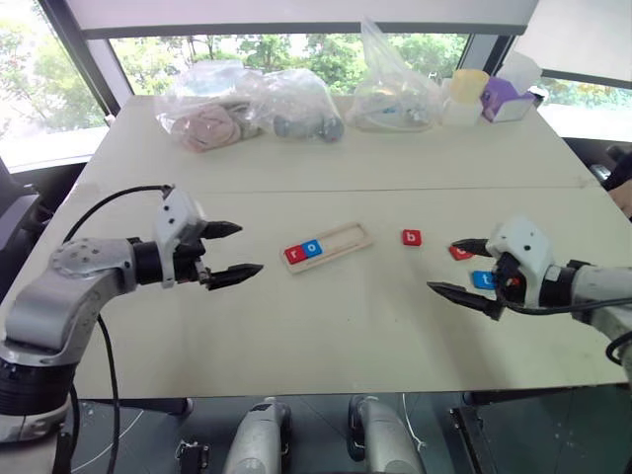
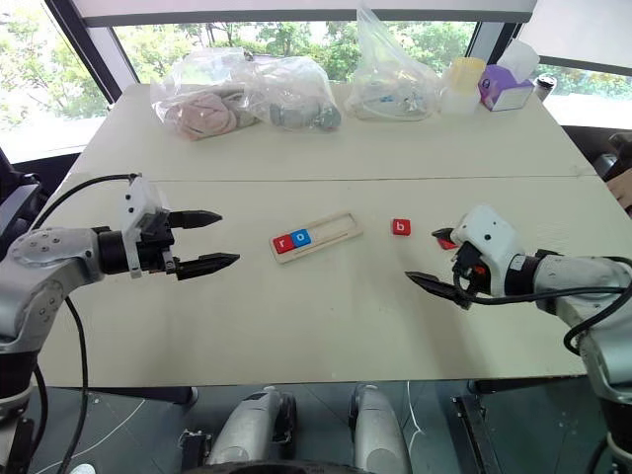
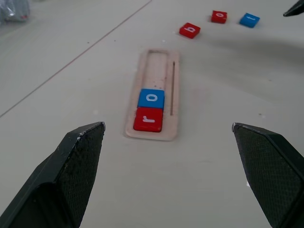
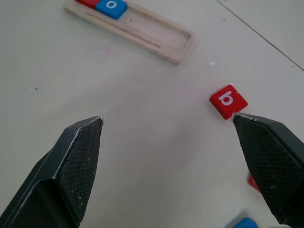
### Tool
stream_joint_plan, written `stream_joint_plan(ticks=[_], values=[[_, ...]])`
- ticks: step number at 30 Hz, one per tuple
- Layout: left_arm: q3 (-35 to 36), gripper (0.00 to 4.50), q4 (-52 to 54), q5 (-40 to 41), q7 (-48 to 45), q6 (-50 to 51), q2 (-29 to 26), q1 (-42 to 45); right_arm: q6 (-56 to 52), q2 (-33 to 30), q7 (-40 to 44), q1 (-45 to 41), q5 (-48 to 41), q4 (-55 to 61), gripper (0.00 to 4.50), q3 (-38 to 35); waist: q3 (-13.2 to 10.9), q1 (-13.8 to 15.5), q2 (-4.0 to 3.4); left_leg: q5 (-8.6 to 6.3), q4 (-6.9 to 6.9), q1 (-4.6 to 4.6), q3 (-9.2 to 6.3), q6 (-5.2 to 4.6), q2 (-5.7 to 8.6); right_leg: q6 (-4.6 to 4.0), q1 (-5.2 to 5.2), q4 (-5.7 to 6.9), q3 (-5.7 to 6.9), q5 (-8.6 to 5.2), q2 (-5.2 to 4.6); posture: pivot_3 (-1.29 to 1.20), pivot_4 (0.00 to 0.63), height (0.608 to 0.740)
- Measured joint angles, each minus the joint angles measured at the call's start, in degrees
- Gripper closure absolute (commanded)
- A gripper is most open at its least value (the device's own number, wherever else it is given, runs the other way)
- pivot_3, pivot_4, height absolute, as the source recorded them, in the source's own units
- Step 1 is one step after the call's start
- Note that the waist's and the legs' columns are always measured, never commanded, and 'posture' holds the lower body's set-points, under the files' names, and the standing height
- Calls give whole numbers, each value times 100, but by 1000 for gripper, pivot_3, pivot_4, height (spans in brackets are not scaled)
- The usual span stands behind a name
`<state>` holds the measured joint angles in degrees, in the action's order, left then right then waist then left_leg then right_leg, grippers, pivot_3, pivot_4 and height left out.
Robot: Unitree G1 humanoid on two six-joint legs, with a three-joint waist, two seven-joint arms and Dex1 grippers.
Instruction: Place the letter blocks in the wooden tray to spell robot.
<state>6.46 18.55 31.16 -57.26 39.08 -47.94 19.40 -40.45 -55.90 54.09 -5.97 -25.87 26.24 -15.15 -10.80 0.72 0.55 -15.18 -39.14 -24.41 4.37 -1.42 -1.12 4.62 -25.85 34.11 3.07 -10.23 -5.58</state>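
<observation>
the wooden tray lies in the middle of the table, turned a little slantwise. two letter blocks sit in it at the end nearer the robot's left: the red r and, touching it, the blue o. the rest of the slot is bare.

so the word is started and three letters are left to go. the red b lies on the table just past the bare end of the tray, on the robot's right side. the other red block and the blue t lie further right, close to the right gripper.

both arms hang above the table and neither holds a thing. the left gripper has its two black fingers spread wide and points at the tray from the left, well apart from it. the right gripper is spread wide too, with nothing between its fingers.

i think the b is next. the right gripper is nearest, so it needs to drop down over the red b, pinch it by its sides, and set it flat in the slot right beside the blue o, with the letter facing the same way as the others.
</observation>
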Motion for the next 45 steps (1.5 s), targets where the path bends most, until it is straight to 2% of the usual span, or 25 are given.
stream_joint_plan(ticks=[17, 22, 27, 37, 45], values=[[-153, 0, -3, -265, -105, -473, -30, -142, 239, -148, 141, -263, 4, -316, 30, 158, 0, 3, 0, 0, -2, 0, 2, 0, 0, 0, 1, 1, -1, 1, 0, 0, 150, 740], [-414, 0, -93, -482, -79, -721, 119, -113, 266, -141, 73, -306, 11, -344, 30, 277, 0, 6, 0, 0, -3, 0, 3, 0, 1, 0, 2, 1, -1, 1, -1, 0, 150, 740], [-805, 0, -613, -802, 13, -1050, 493, 199, 302, -99, -45, -307, 30, -324, 30, 349, 1, 6, 0, 1, -6, 2, 2, -1, 11, 1, 6, 4, -1, 2, 0, 0, 150, 740], [-1642, 0, -2238, -1817, -92, -2445, 1191, 774, 117, 164, -511, 105, -14, 220, 30, 337, 2, 14, 1, 1, -9, 3, 1, -1, 15, 1, 10, 6, -1, 3, -1, 0, 150, 740], [-1747, 0, -3323, -2100, -221, -3110, 1664, 1231, -34, 308, -806, 417, -33, 614, 30, 289, 2, 6, 2, 1, -9, 2, -1, -2, 14, 2, 11, 6, 0, 4, -2, 0, 150, 740]])
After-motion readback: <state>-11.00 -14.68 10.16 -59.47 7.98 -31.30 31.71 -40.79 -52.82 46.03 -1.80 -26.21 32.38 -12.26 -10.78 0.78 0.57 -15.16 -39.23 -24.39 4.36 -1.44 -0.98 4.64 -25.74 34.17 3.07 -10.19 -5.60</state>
